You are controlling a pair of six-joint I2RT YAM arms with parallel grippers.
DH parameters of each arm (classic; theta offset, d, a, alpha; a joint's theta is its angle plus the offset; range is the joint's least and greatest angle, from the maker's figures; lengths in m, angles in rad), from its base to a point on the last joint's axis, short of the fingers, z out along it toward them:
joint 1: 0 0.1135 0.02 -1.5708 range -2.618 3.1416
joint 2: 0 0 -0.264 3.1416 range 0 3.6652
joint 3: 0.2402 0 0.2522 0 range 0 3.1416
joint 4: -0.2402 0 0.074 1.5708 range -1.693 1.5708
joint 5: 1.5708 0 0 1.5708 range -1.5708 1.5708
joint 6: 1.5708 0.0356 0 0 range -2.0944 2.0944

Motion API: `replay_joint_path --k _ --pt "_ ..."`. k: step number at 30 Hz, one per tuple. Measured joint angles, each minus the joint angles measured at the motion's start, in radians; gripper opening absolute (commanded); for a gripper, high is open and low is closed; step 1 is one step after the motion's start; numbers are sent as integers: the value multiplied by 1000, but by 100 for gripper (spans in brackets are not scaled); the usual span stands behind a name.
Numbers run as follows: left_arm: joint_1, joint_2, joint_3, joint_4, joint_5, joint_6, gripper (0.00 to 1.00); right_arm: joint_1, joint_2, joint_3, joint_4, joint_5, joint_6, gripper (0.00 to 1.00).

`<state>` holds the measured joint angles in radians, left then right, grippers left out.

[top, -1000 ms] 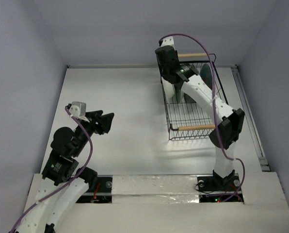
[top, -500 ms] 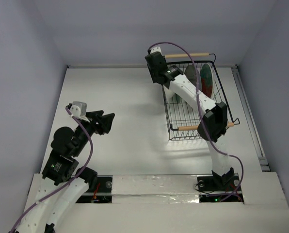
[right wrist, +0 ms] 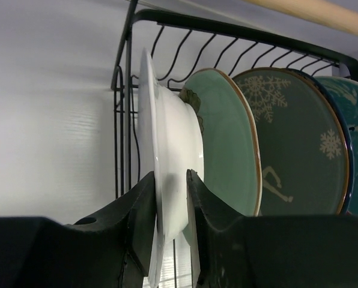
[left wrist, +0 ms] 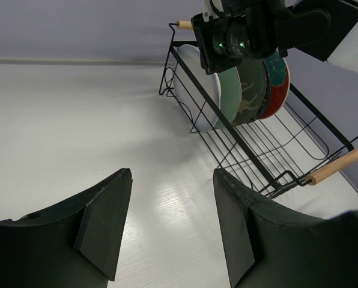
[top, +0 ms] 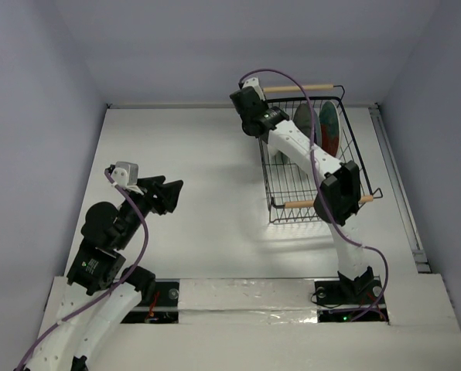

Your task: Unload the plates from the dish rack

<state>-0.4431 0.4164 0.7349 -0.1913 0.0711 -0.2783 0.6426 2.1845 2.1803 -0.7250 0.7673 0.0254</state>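
Note:
The dish rack [top: 308, 185] stands at the back right of the table, a black wire basket with wooden handles. Several plates stand on edge in its far end: a white plate [right wrist: 167, 150], a pale green plate [right wrist: 227, 144], a dark grey plate [right wrist: 293, 138] and a teal-centred plate [right wrist: 356, 138]. My right gripper [right wrist: 170, 174] is over the rack's far left corner, its fingers on either side of the white plate's rim. My left gripper [left wrist: 173, 174] hangs open over bare table left of the rack, holding nothing.
The rack's near half [left wrist: 269, 156] holds nothing. A wooden handle [top: 312, 203] spans its near end and another [top: 300, 88] its far end. The back wall rises just behind the rack. White table [top: 192, 147] lies between the two arms.
My right arm swung left to the rack's far left corner, and its jaws narrowed around the white plate. The left arm has not moved.

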Motion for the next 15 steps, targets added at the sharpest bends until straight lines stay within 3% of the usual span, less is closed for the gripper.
replay_joint_path --k 3,8,11,15 --pt "0 0 0 0 0 0 54 -2 0 -19 0 10 2 39" --pt "0 0 0 0 0 0 54 -15 -1 -58 0 4 6 39" --pt "0 0 0 0 0 0 54 -22 -1 -63 0 3 7 33" --pt "0 0 0 0 0 0 54 -29 -1 -66 -3 17 -4 14"
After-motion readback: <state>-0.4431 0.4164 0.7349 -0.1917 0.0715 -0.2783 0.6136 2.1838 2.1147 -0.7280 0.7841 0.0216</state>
